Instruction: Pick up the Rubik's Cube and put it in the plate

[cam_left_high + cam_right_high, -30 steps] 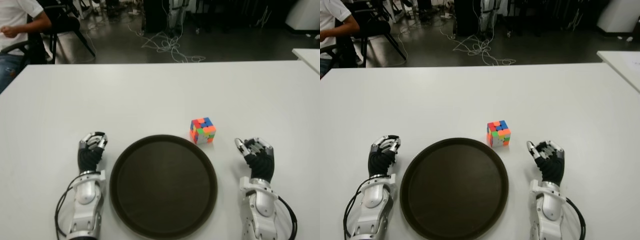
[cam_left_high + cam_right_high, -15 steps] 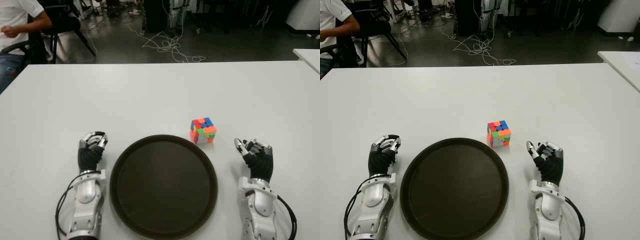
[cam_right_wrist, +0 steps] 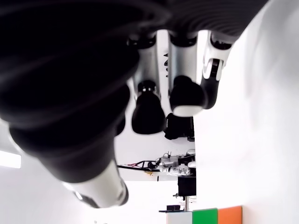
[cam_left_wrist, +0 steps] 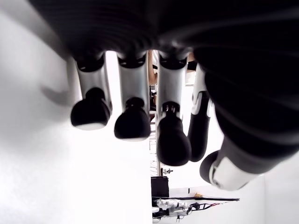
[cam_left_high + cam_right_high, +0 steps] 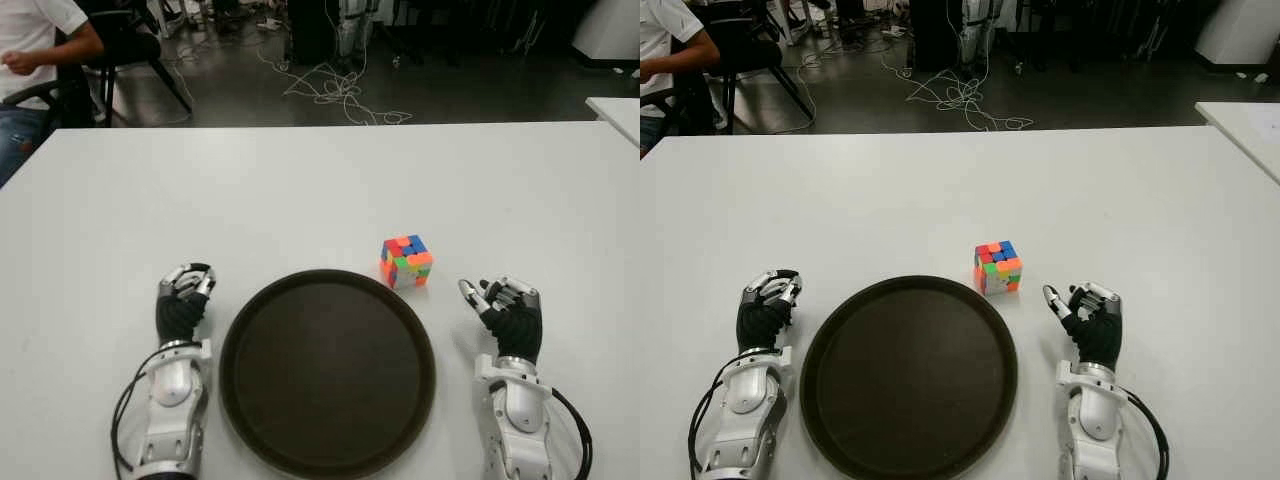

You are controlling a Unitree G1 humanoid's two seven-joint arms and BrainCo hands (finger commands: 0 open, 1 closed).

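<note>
Nearest the robot, on the white table (image 5: 300, 190), a round dark plate (image 5: 327, 371) is seen w/ nothing in it. To its left the left hand (image 5: 183, 303) is shown, fingers curled loosely inward, nothing held; same is confirmed in the left wrist view, where the fingertips (image 4: 133, 122) are bent over bare tabletop. To the plate's right the right hand (image 5: 505, 311) is placed, thumb out to the side toward the plate, other fingers half bent and relaxed, nothing gripped; in the right wrist view a green and an orange sticker of the Rubik's Cube (image 3: 205, 217) are caught at the frame edge, beyond the fingertips (image 3: 188, 97).

Just past the plate's far-right rim the Rubik's Cube (image 5: 405, 260) is set on the table, close to the rim but apart from it, ahead and to the left of the right hand, untouched by either hand.

Beyond the table's far edge, cables (image 5: 335, 90) are strewn on a dark floor, and a seated person (image 5: 35, 50) is partly seen at far left.
</note>
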